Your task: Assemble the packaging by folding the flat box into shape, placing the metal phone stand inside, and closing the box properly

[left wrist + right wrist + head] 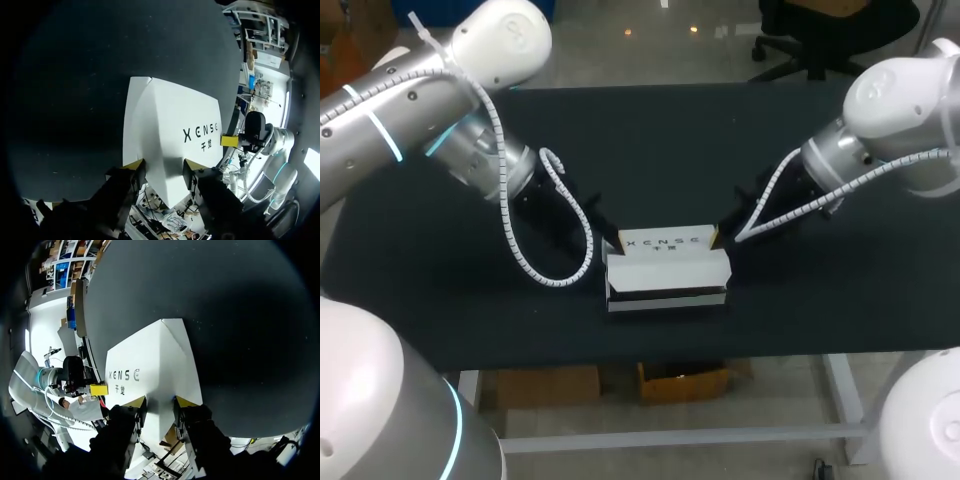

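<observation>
Two grippers clamp one white box from opposite ends.
Yellow-tipped fingers of the left gripper [162, 167] are closed on one end of the box [665, 268], with white card filling the gap between them. The right gripper [159, 402] pinches the other end the same way. The box sits near the middle of the black table [650, 150], toward its near edge, with its printed panel standing upright behind the lower body. Each arm comes in from its own side.
</observation>
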You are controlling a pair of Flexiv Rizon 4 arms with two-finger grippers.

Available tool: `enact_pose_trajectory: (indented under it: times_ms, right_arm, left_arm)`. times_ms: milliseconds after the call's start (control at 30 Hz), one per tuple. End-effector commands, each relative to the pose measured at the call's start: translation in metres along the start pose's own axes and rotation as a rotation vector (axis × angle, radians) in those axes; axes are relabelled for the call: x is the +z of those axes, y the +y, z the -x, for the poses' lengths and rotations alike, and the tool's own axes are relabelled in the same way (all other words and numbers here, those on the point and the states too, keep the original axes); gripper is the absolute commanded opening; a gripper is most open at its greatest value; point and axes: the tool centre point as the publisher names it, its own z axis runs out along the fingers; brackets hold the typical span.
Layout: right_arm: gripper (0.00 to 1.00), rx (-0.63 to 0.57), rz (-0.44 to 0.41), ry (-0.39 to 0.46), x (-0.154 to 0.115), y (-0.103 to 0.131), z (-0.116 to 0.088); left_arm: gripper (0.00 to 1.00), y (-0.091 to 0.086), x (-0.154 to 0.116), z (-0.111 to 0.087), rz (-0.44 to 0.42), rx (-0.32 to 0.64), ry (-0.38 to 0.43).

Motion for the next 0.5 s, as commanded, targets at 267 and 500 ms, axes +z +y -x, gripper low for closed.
enact_pose_trajectory:
  times_ms: [267, 500]
  right_arm:
    - [0.32, 0.017, -0.019, -0.004, -0.0018, 0.0006, -0.0079]
    - [0.32, 0.031, -0.042, 0.000, -0.0013, 0.0013, -0.0104]
  left_arm:
    - [0.48, -0.0101, 0.0021, -0.0071, 0.058, -0.012, 0.015]
    - [0.48, -0.0104, 0.0017, -0.0078, 0.082, -0.024, 0.018]
